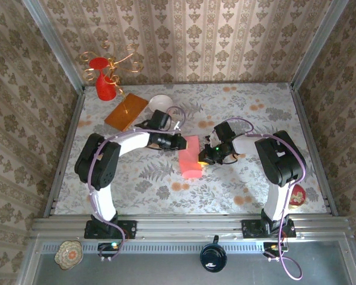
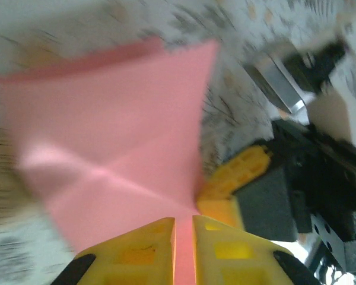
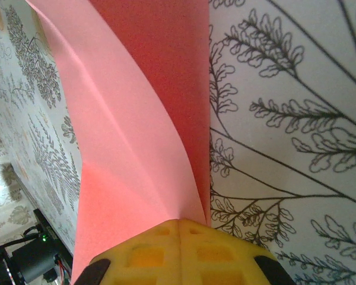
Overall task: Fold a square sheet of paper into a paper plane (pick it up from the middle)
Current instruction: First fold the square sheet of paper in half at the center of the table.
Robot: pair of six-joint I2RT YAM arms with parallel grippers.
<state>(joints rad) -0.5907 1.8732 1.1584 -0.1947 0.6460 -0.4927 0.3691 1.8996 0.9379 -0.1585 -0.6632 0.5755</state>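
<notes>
The pink sheet of paper [image 1: 191,158] is partly folded and rests on the table between both grippers. My left gripper [image 1: 182,142] is above its upper left edge. In the left wrist view the left gripper [image 2: 184,221] has its yellow fingers nearly together with the paper [image 2: 118,119] seen through the thin gap, and creases cross the sheet. My right gripper [image 1: 203,157] holds the paper's right side. The right gripper [image 3: 179,224] has its yellow fingers pressed together on a folded edge of the paper [image 3: 124,130], whose two layers spread apart away from the tips.
At the back left of the floral table [image 1: 237,178] stand a red vase [image 1: 105,83], an orange-brown wooden board [image 1: 126,111] and a white bowl [image 1: 160,102]. A red object [image 1: 296,195] lies by the right arm's base. A dark cup [image 1: 213,256] sits on the front rail.
</notes>
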